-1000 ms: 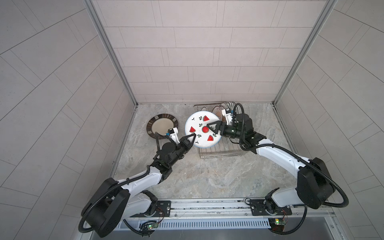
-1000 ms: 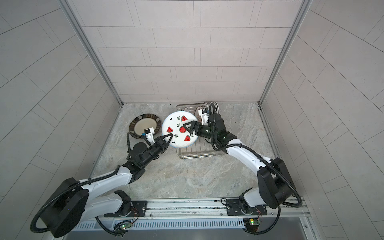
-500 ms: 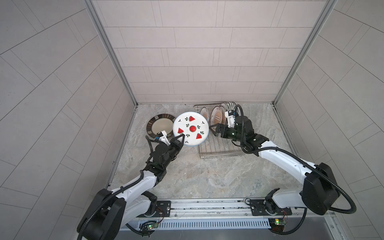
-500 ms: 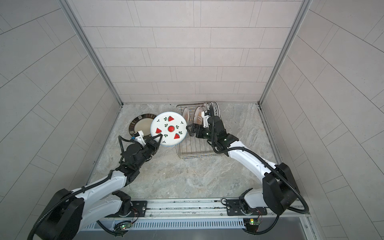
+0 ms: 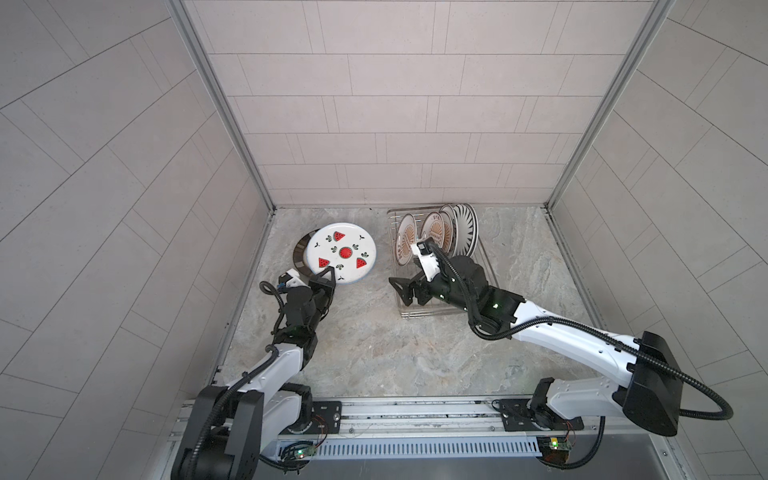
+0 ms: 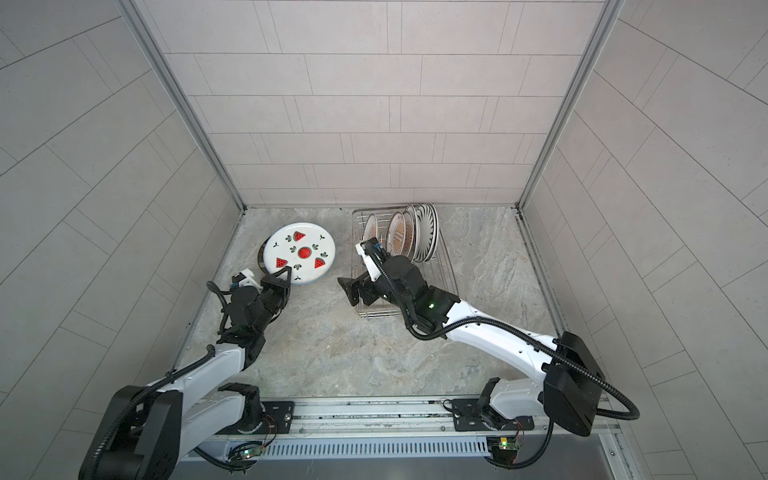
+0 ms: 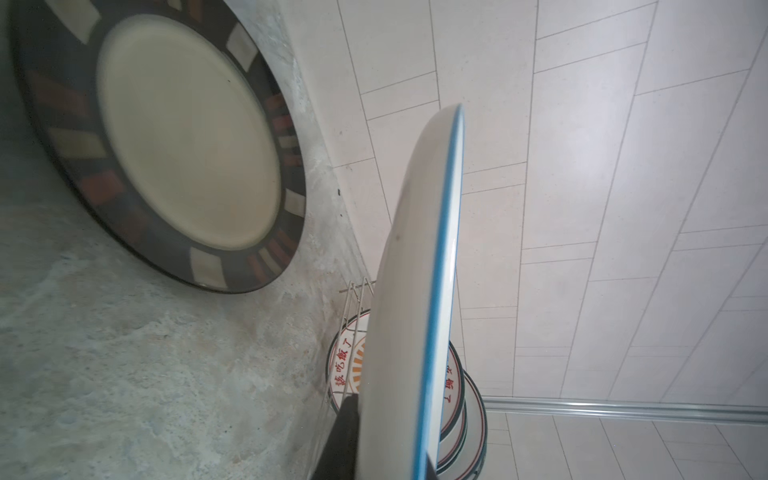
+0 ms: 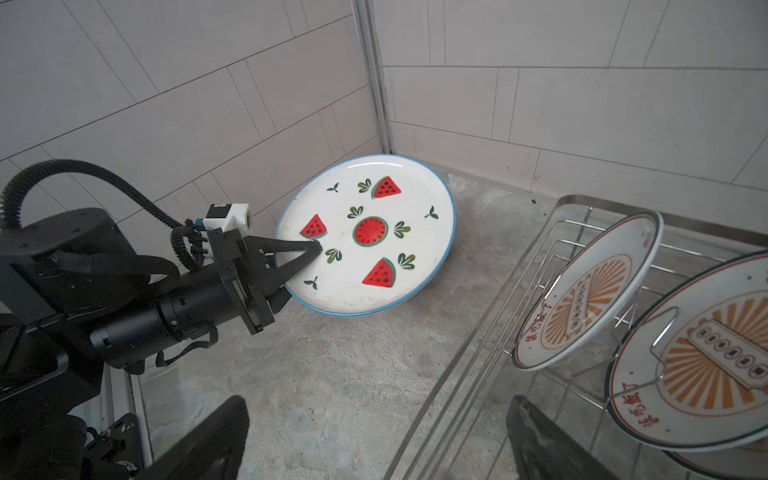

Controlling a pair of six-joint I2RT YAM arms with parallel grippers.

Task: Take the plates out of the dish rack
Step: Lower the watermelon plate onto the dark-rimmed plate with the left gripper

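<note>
My left gripper is shut on the near rim of the white watermelon plate. It holds the plate tilted above the dark-rimmed plate, which lies flat on the table, with a gap between the two. The silver dish rack at the back right holds several upright plates, the nearest with orange sunbursts and red lettering. My right gripper hangs open over the rack's front left edge, with nothing in it.
Tiled walls close the marble table in at the left, the back and the right. A metal rail runs along the front edge. Bare marble lies between the two arms.
My left gripper has carried the watermelon plate leftward from the rack to above the dark-rimmed plate. The right gripper has let go of it, opened wide and drawn back to the rack's front.
</note>
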